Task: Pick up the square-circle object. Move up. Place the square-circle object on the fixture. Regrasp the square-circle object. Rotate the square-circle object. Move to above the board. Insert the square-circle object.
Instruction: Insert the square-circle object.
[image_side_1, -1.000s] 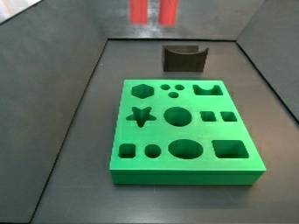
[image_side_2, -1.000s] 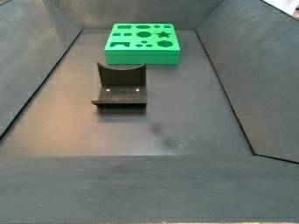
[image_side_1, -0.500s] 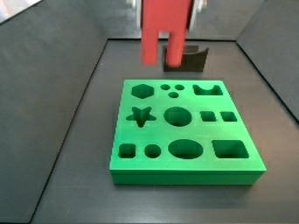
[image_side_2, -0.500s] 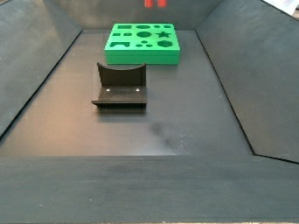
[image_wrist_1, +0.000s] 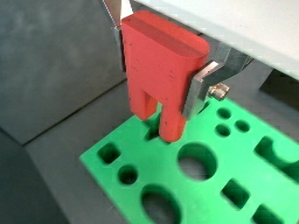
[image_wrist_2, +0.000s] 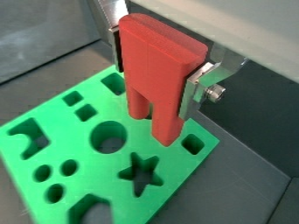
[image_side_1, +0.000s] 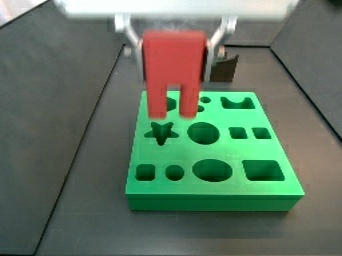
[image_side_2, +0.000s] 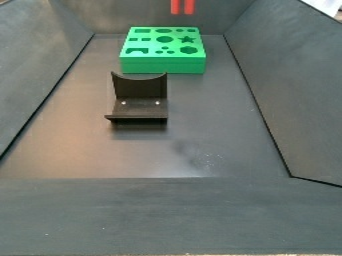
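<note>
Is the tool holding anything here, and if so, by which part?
The tool grips the small red notched plastic block by its solid upper end, legs pointing down above the green board.

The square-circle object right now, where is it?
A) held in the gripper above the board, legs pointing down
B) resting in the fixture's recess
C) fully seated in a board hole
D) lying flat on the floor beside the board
A: in both wrist views the gripper clamps the red square-circle object with its legs hanging over the green board; the fixture stands empty.
</note>
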